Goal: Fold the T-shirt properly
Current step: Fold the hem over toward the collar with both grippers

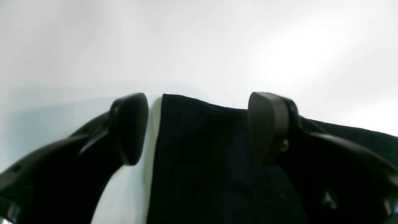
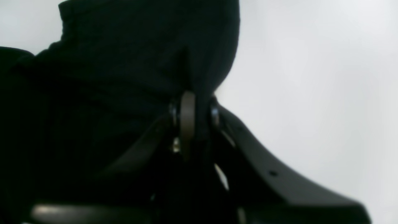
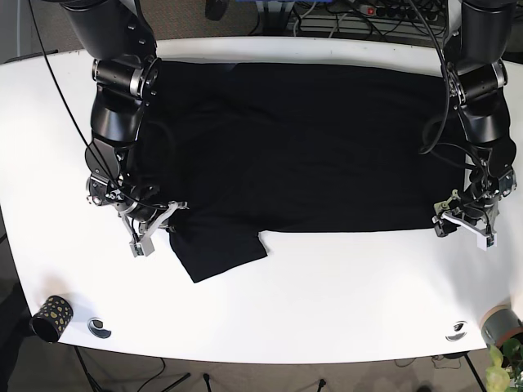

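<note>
Across the white table (image 3: 327, 294) the black T-shirt (image 3: 302, 147) lies spread flat. At its sleeve the right gripper (image 2: 194, 116) is pinched shut on cloth; at the opposite hem corner the left gripper (image 1: 199, 124) stands apart, straddling the edge — if it lifts unclamped, that corner may stay behind and skew the fold. Near the shirt's sleeve side sits a spotted cup (image 3: 51, 316) — well clear.

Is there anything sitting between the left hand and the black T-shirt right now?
Nothing visible. The left hand is open right at the T-shirt, one finger over the cloth and the other over bare white table. The small cup sits far off near the front edge.
</note>
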